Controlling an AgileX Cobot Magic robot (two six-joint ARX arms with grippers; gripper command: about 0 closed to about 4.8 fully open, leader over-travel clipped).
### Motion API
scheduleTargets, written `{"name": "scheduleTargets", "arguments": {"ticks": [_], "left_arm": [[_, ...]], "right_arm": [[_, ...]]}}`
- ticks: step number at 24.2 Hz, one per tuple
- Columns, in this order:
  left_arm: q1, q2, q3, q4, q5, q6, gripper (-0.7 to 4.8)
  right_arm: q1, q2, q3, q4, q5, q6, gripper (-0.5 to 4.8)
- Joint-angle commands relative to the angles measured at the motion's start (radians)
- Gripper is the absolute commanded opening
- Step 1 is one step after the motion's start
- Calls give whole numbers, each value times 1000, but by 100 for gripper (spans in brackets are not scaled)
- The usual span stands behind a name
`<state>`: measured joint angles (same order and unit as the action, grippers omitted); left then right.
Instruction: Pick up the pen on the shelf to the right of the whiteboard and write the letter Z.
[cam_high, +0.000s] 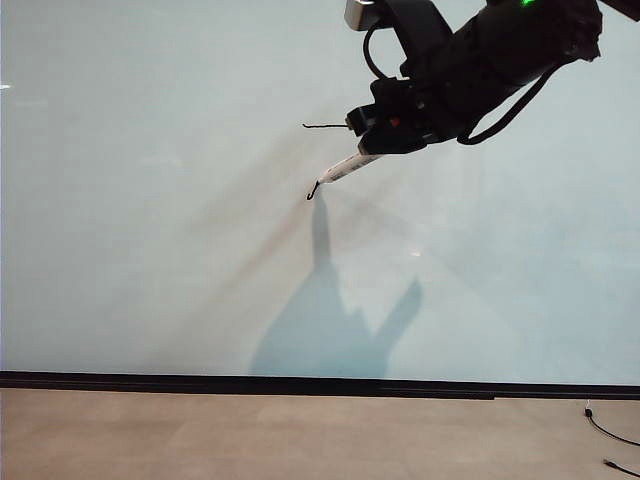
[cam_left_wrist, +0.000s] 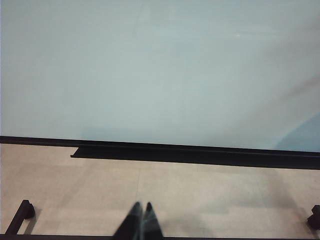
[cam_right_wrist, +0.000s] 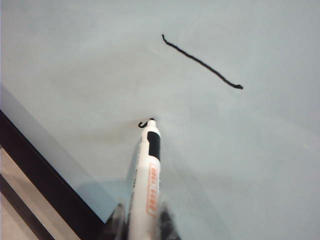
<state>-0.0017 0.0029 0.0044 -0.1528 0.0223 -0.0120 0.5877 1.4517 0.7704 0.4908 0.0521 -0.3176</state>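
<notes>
Reaching in from the upper right of the exterior view, the right arm was stretched out over the whiteboard (cam_high: 150, 250) with its forearm slanting down toward the board's middle. At its end the right tool (cam_high: 378, 135) was clenched on the pen (cam_high: 342, 170), whose white barrel was held at a slant, pointing down and to the left. In the right wrist view the pen (cam_right_wrist: 147, 180) was seen gripped between two dark fingers (cam_right_wrist: 116, 225), with the black tip pressed against the board. A tiny black hook mark (cam_right_wrist: 143, 124) was drawn right at the tip. Well apart from it, a single slightly wobbly black stroke (cam_right_wrist: 202, 62) lay on the board; in the exterior view the same stroke (cam_high: 325, 126) showed just left of the tool, partly hidden behind it. Of the letter Z, only that stroke and the small hook were visible. A grey shadow of arm and pen was cast on the board below the tip.

The left tool (cam_left_wrist: 139, 222) was seen low over the tabletop (cam_left_wrist: 200, 200), in front of the board's black lower strip (cam_left_wrist: 200, 152), its two dark fingers pressed together and nothing held between them. The left arm was not seen in the exterior view.
</notes>
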Motion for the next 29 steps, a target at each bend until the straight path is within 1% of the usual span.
{"name": "scheduleTargets", "arguments": {"ticks": [1, 15, 29], "left_arm": [[0, 0, 2, 11, 0, 4, -4], [0, 0, 2, 11, 0, 4, -4], [0, 0, 2, 11, 0, 4, -5]], "right_arm": [[-4, -17, 6, 33, 42, -3, -9], [-14, -98, 5, 5, 82, -28, -9], [-34, -148, 5, -32, 107, -29, -9]]}}
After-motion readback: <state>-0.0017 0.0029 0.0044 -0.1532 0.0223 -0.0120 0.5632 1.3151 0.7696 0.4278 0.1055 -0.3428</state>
